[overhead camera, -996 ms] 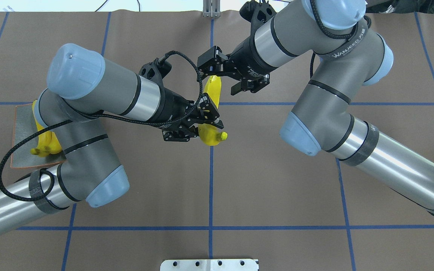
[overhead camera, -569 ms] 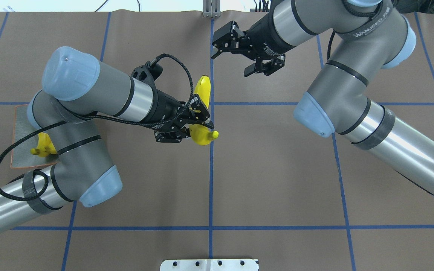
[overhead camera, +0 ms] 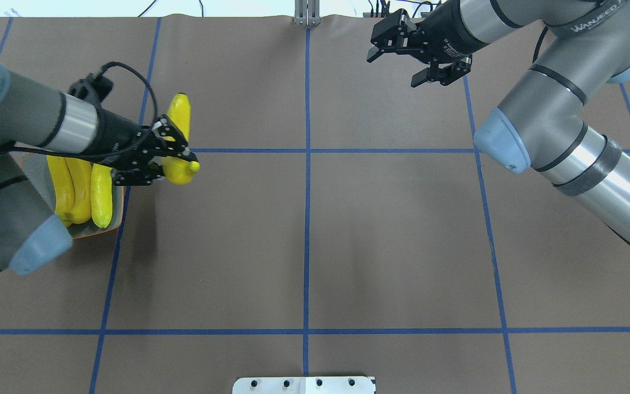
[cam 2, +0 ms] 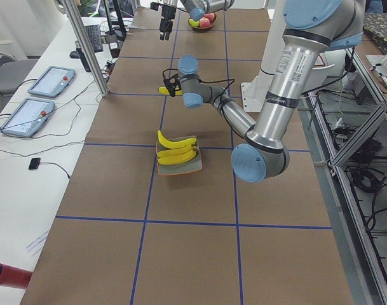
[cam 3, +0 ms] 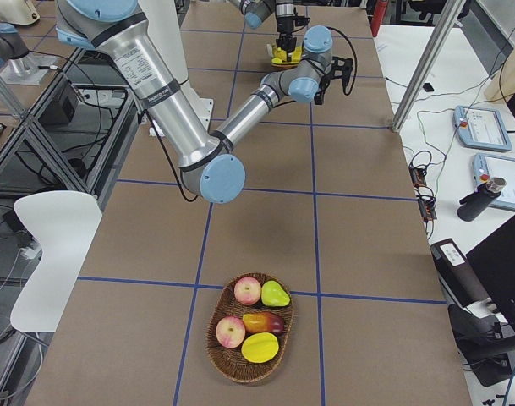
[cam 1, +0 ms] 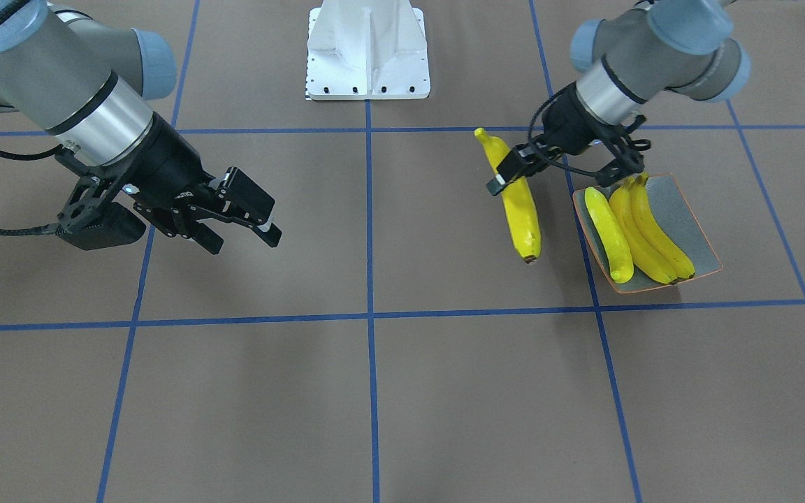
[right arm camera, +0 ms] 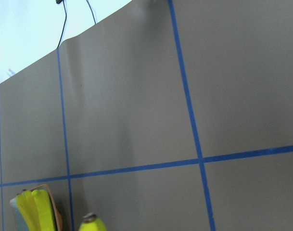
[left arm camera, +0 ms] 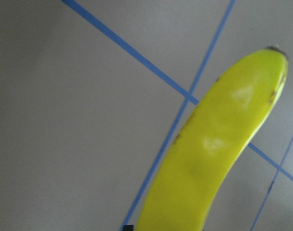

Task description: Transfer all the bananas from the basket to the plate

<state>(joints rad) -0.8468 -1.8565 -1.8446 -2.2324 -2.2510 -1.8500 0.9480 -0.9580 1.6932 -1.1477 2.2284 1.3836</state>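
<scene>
done: 3 bananas (cam 1: 643, 234) on plate (cam 1: 685, 213) | left gripper (overhead camera: 168, 161) grips banana 4 (cam 1: 523, 209) in the air, just beside plate | right gripper (cam 1: 243, 242) spread wide, holds nothing | basket (cam 3: 232, 370) has 0 bananas | to do: set banana 4 on plate

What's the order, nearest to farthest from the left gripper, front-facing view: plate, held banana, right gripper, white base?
1. held banana, gripped by the left gripper
2. plate, just beside it
3. white base, top centre
4. right gripper, far view-left
</scene>
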